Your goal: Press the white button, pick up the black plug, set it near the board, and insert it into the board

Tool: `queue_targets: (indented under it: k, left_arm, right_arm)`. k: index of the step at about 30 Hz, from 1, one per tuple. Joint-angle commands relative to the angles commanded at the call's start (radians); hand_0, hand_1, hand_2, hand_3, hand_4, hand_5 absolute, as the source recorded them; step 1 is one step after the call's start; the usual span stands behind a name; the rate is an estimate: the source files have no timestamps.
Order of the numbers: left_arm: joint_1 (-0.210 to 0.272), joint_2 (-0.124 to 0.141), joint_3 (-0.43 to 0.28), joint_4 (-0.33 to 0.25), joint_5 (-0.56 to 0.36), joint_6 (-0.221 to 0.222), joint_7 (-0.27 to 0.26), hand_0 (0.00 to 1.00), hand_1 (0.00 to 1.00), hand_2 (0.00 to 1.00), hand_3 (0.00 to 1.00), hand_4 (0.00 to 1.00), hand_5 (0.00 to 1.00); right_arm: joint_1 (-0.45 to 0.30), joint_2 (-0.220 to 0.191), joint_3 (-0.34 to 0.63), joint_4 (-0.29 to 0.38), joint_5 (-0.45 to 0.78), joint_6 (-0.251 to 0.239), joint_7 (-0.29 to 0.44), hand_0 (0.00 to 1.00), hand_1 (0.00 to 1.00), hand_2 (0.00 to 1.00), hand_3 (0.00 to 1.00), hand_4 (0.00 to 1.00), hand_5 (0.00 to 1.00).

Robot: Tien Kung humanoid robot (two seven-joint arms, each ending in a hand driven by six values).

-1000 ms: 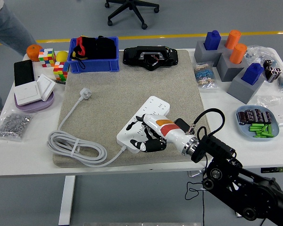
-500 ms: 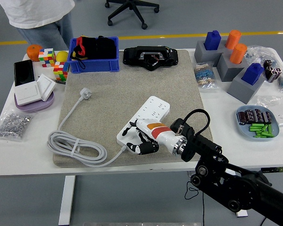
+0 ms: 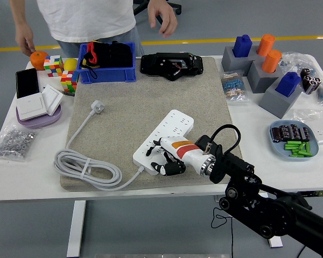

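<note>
Head view: high on the robot's side, looking forward and down over the white table (image 3: 37,183).
Near edge: bottom of frame.
Far side: a person (image 3: 86,19) standing, top.

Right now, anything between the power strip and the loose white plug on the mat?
Nothing. In the head view, only bare beige mat lies between the power strip and the white plug. The robot hand is on the strip's near end.

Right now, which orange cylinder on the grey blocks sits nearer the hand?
The lower orange cylinder, on the grey block right of the mat, is nearer the right hand; the other orange cylinder stands farther back.
</note>
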Motion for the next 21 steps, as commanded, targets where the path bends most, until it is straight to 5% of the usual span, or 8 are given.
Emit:
queue_targets:
  k: [21]
  left_arm:
    - [-0.004, -0.001, 0.009, 0.000, -0.006, -0.001, -0.001, 0.687, 0.634, 0.612, 0.632, 0.559, 0.167]
  right_arm:
    - [0.008, -0.006, -0.019, -0.015, -0.018, 0.001, -0.002, 0.002, 0.002, 0.090, 0.611, 0.647, 0.145]
